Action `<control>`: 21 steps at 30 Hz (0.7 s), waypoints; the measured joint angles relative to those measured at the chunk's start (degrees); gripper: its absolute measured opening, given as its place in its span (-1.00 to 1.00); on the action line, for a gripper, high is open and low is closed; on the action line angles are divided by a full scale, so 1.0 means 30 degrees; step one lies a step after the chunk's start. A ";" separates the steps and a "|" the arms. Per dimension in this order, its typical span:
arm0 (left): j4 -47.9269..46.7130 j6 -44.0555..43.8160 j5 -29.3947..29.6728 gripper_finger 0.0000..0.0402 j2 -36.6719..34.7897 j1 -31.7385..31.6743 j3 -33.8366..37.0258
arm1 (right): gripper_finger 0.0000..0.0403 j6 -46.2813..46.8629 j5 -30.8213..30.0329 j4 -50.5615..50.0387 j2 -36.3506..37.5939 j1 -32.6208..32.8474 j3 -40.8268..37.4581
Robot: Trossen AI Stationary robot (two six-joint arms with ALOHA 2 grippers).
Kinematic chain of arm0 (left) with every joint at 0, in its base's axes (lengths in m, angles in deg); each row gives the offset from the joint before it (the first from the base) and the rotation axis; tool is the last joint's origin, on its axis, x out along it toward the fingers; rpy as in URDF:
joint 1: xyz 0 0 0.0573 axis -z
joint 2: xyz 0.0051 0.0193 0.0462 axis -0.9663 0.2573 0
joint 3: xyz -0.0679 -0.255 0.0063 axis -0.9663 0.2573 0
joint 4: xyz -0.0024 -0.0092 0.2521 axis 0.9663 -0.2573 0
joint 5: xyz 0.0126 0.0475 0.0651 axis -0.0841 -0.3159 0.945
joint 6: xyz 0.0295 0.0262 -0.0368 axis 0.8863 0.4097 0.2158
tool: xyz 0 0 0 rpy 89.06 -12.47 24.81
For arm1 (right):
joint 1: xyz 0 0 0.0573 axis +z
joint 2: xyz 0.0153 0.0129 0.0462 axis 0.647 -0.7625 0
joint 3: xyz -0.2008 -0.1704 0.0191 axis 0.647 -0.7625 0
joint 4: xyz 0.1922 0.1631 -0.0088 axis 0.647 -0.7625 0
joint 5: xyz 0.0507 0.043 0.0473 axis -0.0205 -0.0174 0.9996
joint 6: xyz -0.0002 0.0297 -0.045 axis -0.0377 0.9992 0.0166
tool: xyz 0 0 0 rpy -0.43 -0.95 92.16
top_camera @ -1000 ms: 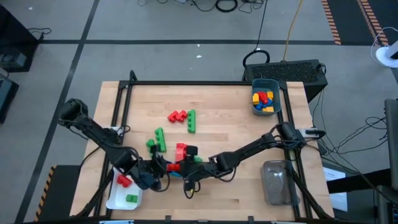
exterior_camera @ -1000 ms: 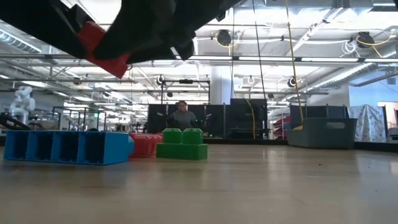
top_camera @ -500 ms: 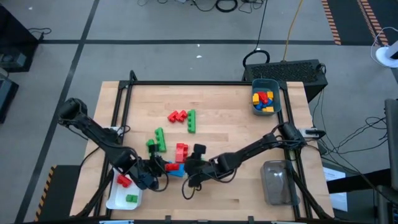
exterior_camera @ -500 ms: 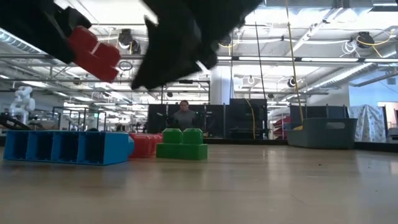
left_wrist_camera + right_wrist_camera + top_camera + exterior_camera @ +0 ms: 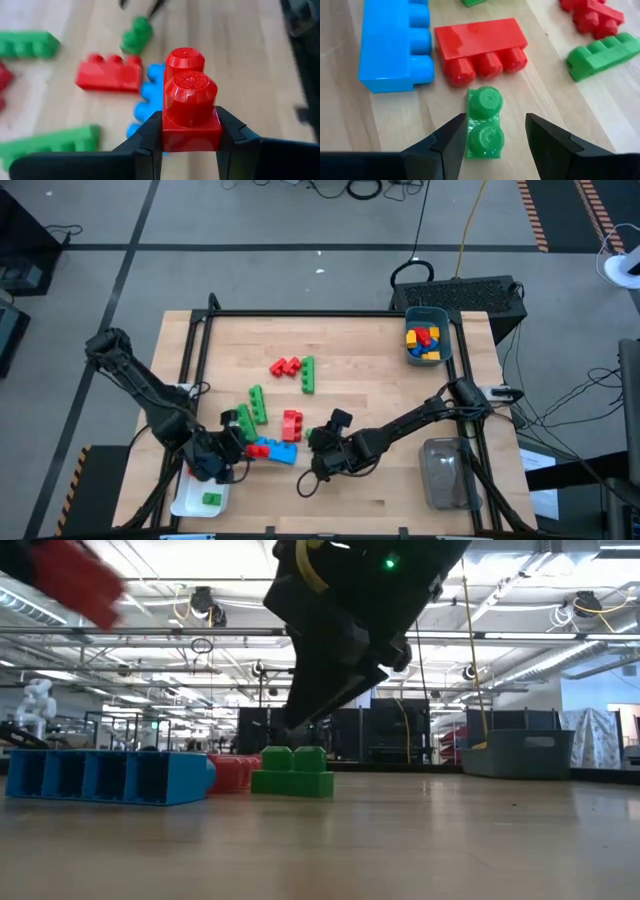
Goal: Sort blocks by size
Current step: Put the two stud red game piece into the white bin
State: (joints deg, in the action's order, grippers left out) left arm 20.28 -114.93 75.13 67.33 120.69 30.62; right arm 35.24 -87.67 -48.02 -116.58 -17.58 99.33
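Two-stud red brick [image 5: 190, 107]: clamped between the left gripper [image 5: 190, 142] fingers, lifted clear of the counter [image 5: 370, 375] near the white tray [image 5: 190, 500]; rigid, light, smooth-sided, probably best pinched across the flat side walls below the studs. Two-stud green brick [image 5: 484, 122]: flat on the counter, directly between the parted, empty fingers of the right gripper [image 5: 490, 142], just beside the three-stud red brick [image 5: 480, 45] and long blue brick [image 5: 392, 42].

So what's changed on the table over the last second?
The left gripper, shut on a red two-stud block, has pulled back with it toward the white tray. The right gripper has drawn away too and now hangs open over a small green block. The long blue block lies uncovered. The other blocks haven't moved.
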 joint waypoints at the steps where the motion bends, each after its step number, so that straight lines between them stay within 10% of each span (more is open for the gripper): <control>1: -0.0410 -0.0442 -0.0408 -0.56 -0.0202 0.0258 -0.0001 | -0.06 0.0266 -0.0104 -0.0169 0.0000 0.0019 0.0000; 21: -0.4004 -0.6431 -0.5501 -0.56 -0.1645 0.4352 -0.0669 | -0.06 0.1761 0.1055 0.3113 -0.0022 -0.0089 -0.2905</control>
State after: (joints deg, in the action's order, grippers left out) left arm 8.27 -134.23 58.63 62.40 133.75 28.62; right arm 40.52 -84.51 -38.68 -116.65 -17.85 90.61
